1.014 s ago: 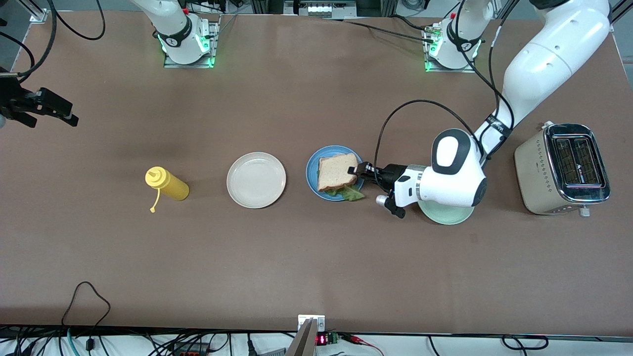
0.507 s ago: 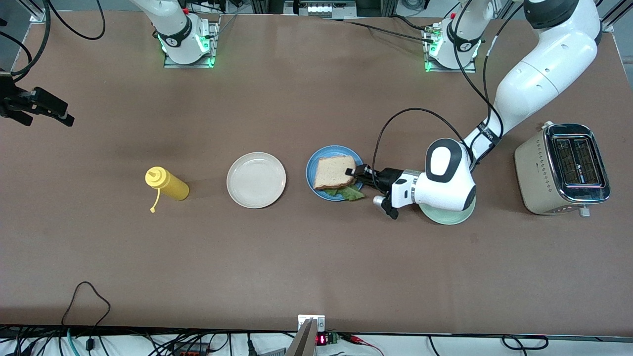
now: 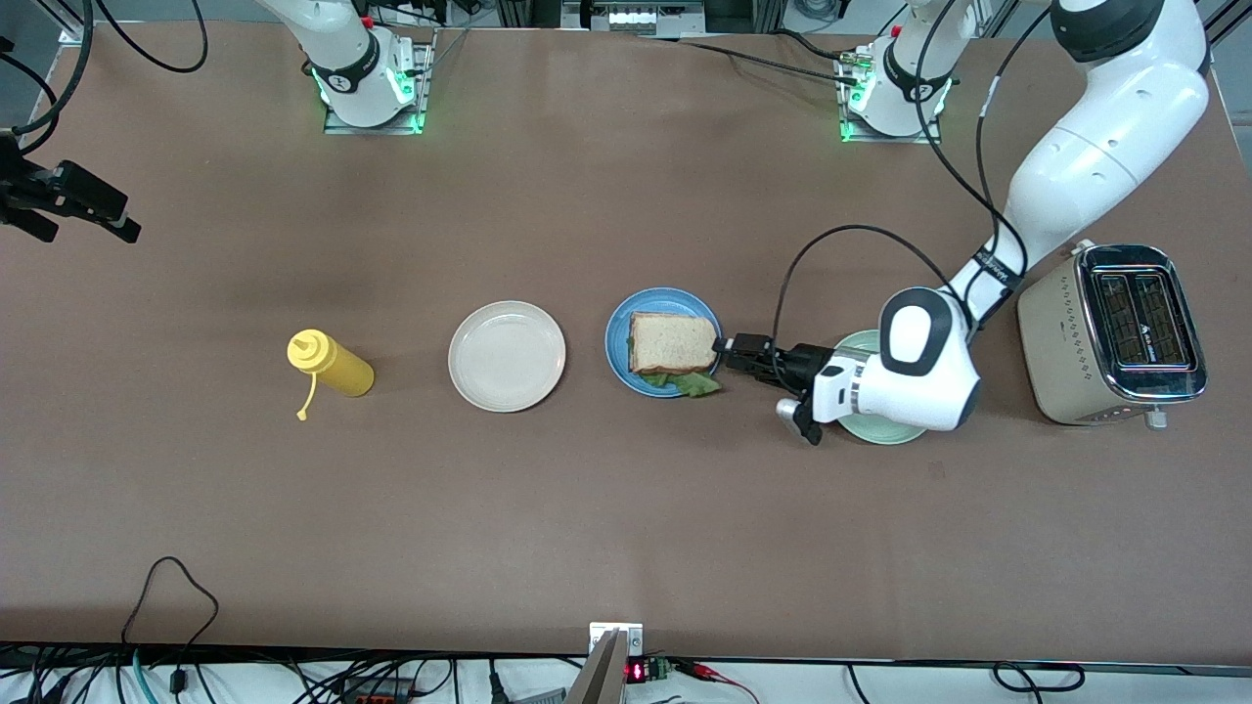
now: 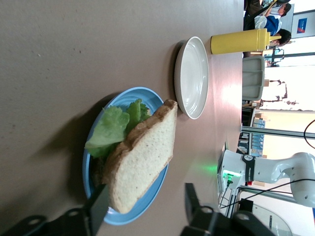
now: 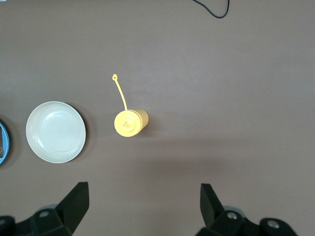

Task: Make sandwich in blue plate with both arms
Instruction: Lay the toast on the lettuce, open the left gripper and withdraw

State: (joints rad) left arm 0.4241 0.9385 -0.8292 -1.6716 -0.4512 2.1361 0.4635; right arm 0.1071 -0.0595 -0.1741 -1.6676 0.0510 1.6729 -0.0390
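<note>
My left gripper point(image 3: 729, 349) sits low at the blue plate's point(image 3: 616, 344) rim on the toaster point(image 3: 1112, 333) side, jaws parted and gripping nothing. The sandwich point(image 3: 671, 344) lies flat on that plate just ahead of the fingertips, lettuce point(image 3: 696, 383) poking out. My right gripper point(image 3: 98, 207) waits wide open, high over the table's end past the mustard bottle point(image 3: 329, 363).

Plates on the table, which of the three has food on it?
The blue plate, the middle one, carries the sandwich. The cream-white plate is bare, and the mint-green plate lies partly under the left arm.
</note>
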